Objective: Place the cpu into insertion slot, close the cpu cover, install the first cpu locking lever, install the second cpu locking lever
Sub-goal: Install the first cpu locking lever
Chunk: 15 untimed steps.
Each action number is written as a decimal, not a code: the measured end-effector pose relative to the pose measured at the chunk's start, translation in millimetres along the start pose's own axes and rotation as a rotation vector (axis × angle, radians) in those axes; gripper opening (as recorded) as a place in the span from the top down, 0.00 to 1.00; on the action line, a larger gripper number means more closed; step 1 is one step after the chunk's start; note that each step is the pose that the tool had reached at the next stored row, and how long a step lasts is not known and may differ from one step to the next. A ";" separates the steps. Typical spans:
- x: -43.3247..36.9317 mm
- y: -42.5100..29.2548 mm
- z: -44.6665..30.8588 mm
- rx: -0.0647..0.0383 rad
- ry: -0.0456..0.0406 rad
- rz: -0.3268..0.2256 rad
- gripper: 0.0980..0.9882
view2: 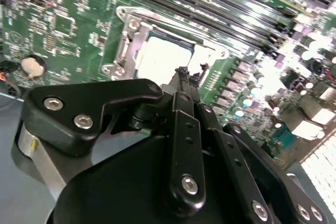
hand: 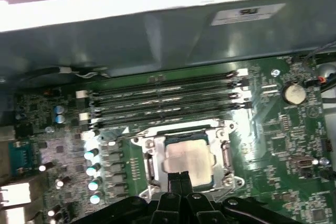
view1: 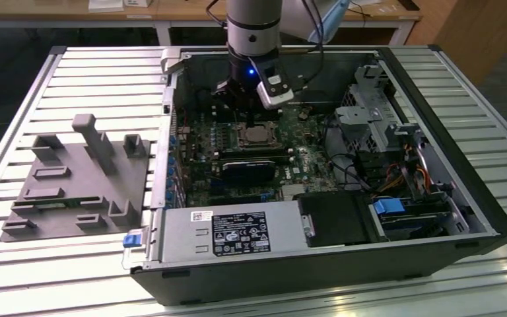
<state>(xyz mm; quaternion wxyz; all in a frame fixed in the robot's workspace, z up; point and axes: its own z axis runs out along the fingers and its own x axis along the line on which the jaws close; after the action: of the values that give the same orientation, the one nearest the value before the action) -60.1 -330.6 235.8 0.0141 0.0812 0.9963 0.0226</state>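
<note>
At the exterior view's left, a grey moulded plastic fixture lay flat. To its right, inside the open black computer case, the small silver-topped square cpu sat in the black-rimmed insertion slot of the green circuit board. The thin silver windowed cpu cover lay down around it. The black gripper hung at the socket's edge, jaws clenched together.

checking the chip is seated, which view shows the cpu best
The first wrist view: the cpu lies face-on, only one edge behind the gripper. The second wrist view shows it slanted and glare-white; the exterior view shows it small, below the arm.
</note>
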 end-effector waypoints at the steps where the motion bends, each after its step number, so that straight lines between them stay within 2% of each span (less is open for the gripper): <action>1: 2.8 -0.5 -0.1 0.000 -0.0005 0.000 1.00; 11: 34.0 -5.6 -1.1 -0.004 -0.0107 0.000 1.00; 12: 35.0 -5.7 -1.1 -0.006 -0.0108 0.000 1.00; 15: 36.9 -6.0 -2.5 -0.024 -0.0080 0.000 1.00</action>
<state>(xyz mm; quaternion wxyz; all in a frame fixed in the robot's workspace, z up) -97.5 -330.6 237.1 0.0191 0.0812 0.9959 0.0341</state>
